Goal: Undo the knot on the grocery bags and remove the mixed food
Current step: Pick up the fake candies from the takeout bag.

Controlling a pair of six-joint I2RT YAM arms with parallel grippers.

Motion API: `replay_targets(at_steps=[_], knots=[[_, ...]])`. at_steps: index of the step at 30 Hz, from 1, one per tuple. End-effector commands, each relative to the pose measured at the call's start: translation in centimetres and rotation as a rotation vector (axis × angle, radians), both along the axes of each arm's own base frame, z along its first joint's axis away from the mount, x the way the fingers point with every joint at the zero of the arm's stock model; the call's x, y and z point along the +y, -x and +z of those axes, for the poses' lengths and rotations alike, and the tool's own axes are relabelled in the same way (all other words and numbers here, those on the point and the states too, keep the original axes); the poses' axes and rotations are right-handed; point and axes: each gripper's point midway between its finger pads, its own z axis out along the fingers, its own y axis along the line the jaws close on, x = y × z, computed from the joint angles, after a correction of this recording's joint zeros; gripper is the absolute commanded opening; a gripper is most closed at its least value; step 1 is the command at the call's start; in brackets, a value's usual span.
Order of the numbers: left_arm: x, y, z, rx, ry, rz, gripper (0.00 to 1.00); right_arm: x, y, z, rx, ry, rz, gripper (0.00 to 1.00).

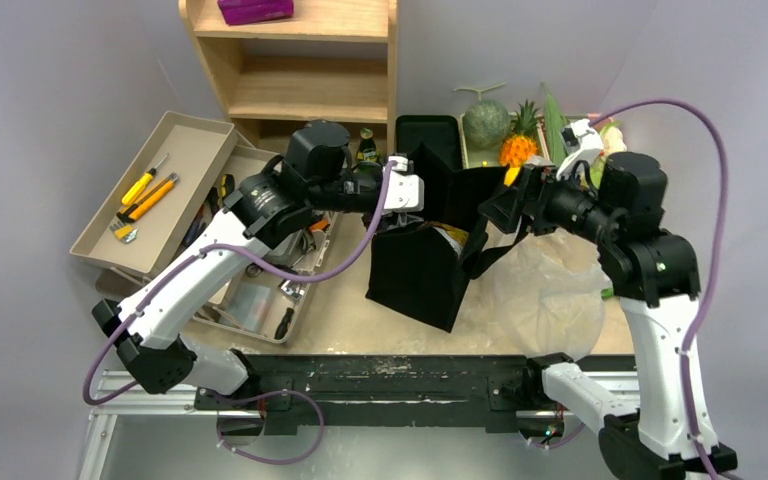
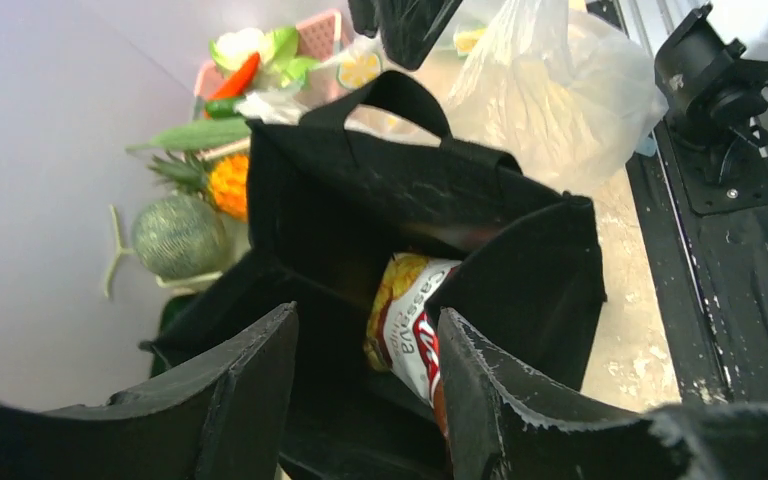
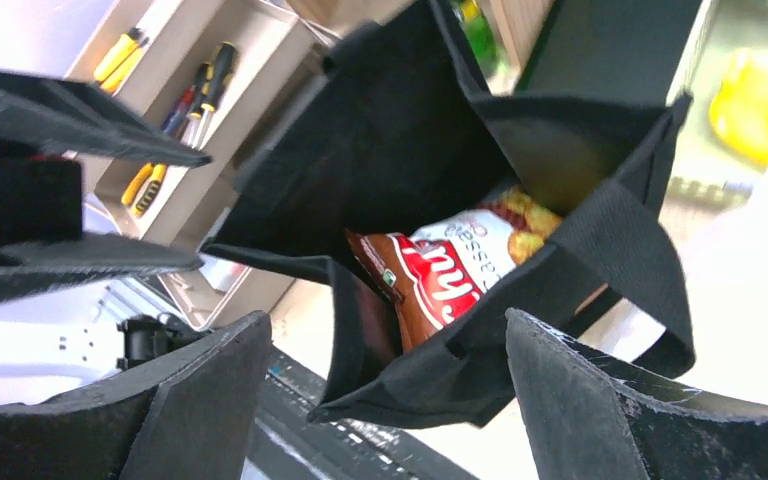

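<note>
The black cloth grocery bag (image 1: pixel 422 268) stands open mid-table, with a red-brown chip packet (image 2: pixel 407 312) inside it. My left gripper (image 2: pixel 365 340) hovers over the bag's mouth from the left, open, and the packet shows beyond the gap. My right gripper (image 3: pixel 388 335) is open wide at the bag's right side. A corner of the bag rim (image 3: pixel 430 385) lies between its fingers, untouched. The see-through plastic bag (image 1: pixel 550 290) lies crumpled to the right. A melon (image 1: pixel 485 122), a pineapple (image 1: pixel 518 146) and greens sit behind the bags.
Beige trays with yellow-handled tools (image 1: pixel 145 190) lie at the left. A wooden shelf (image 1: pixel 300 60) stands at the back, with a green bottle (image 1: pixel 367 148) and a flat black tray (image 1: pixel 428 135) near its foot. The black rail (image 1: pixel 390 378) runs along the near edge.
</note>
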Motion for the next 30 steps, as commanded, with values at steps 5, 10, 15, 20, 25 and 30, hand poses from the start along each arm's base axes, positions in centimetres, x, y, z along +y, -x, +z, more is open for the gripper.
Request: replay_targets(at_steps=[5,10,15,20,25,30], knots=[[0.6,-0.4,-3.3,0.109,-0.070,0.080,0.52,-1.1,-3.1,-4.9,0.249,-0.084,-0.206,0.80],[0.8,-0.8,-4.1,0.084,-0.085,0.092,0.52,-0.8,-3.9,-8.4,0.359,-0.105,-0.233,0.78],[1.1,-1.2,-5.3,0.071,-0.119,0.115,0.52,-0.8,-5.5,-10.1,0.409,-0.106,-0.270,0.82],[1.6,-1.4,-7.1,0.089,-0.174,0.134,0.52,-0.9,-6.0,-14.1,0.521,-0.028,-0.264,0.82],[3.0,-0.9,-8.5,0.101,-0.234,0.138,0.49,-0.5,-4.8,-15.8,0.568,0.013,-0.188,0.22],[5.2,6.6,-10.3,0.168,-0.288,-0.184,0.42,0.1,-5.8,-9.2,0.302,0.089,-0.013,0.00]])
